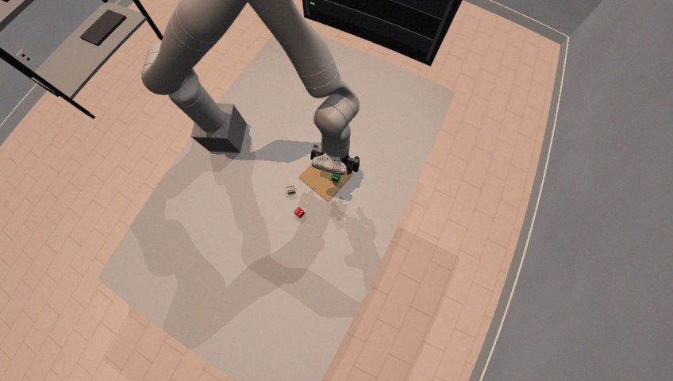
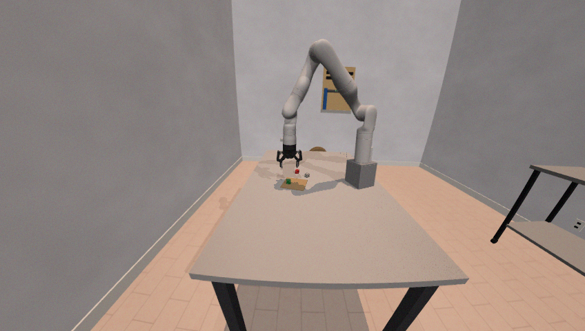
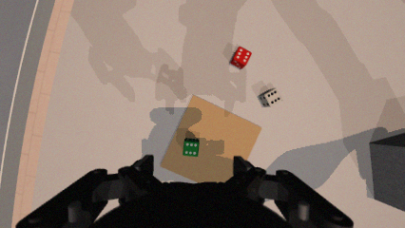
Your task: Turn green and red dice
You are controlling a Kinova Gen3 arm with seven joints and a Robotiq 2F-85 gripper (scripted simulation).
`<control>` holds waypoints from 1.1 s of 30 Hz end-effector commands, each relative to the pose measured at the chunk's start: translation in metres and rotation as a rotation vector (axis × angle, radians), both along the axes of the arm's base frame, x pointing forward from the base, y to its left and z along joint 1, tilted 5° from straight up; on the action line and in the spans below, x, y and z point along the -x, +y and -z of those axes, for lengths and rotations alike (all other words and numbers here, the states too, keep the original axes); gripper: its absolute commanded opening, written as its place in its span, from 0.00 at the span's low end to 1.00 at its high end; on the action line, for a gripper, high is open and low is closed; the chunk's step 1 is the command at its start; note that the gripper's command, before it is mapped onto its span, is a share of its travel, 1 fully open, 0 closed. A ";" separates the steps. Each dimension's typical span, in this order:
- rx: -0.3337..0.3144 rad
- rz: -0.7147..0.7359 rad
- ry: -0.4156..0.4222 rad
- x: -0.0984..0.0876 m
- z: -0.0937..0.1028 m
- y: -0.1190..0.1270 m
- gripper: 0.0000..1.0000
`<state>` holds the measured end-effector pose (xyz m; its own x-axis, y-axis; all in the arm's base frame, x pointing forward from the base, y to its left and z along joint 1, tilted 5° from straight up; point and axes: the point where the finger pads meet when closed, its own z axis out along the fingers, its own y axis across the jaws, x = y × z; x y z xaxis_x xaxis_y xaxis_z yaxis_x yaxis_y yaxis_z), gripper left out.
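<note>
- Green die (image 1: 336,178) (image 2: 288,181) (image 3: 191,147): on the mat (image 1: 324,187) (image 2: 299,185) (image 3: 228,135), six pips uppermost.
- Red die (image 1: 299,212) (image 2: 296,171) (image 3: 241,57), white die (image 1: 290,190) (image 2: 307,174) (image 3: 270,98): on the table, off the mat.
- Gripper (image 2: 289,165) (image 3: 193,164): raised, fingers wide apart, empty.

The flat tan square mat (image 1: 325,185) (image 2: 299,185) (image 3: 223,135) is looking matt and smooth, like cork or card. The small green cube-shaped die (image 1: 336,178) (image 2: 288,181) (image 3: 191,147) and the small red cube-shaped die (image 1: 299,212) (image 2: 296,171) (image 3: 241,57) are appearing plastic. The pale grey tabletop (image 1: 264,321) (image 2: 328,237) (image 3: 304,38) is showing a matt, finely speckled finish. The rounded light-grey arm (image 1: 198,28) (image 2: 337,69) is looking smooth, its black gripper (image 1: 335,160) (image 2: 289,165) (image 3: 193,164) dark and matt.
</note>
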<state>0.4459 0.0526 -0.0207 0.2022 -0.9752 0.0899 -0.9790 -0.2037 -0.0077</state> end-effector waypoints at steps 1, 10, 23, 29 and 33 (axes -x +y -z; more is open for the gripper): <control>0.000 -0.010 0.001 0.000 -0.001 -0.003 1.00; 0.009 -0.184 0.038 0.007 0.002 -0.018 1.00; 0.013 -0.544 0.105 0.021 0.006 -0.046 1.00; 0.009 -0.797 0.143 0.029 0.008 -0.064 1.00; 0.005 -0.934 0.160 0.033 0.008 -0.073 1.00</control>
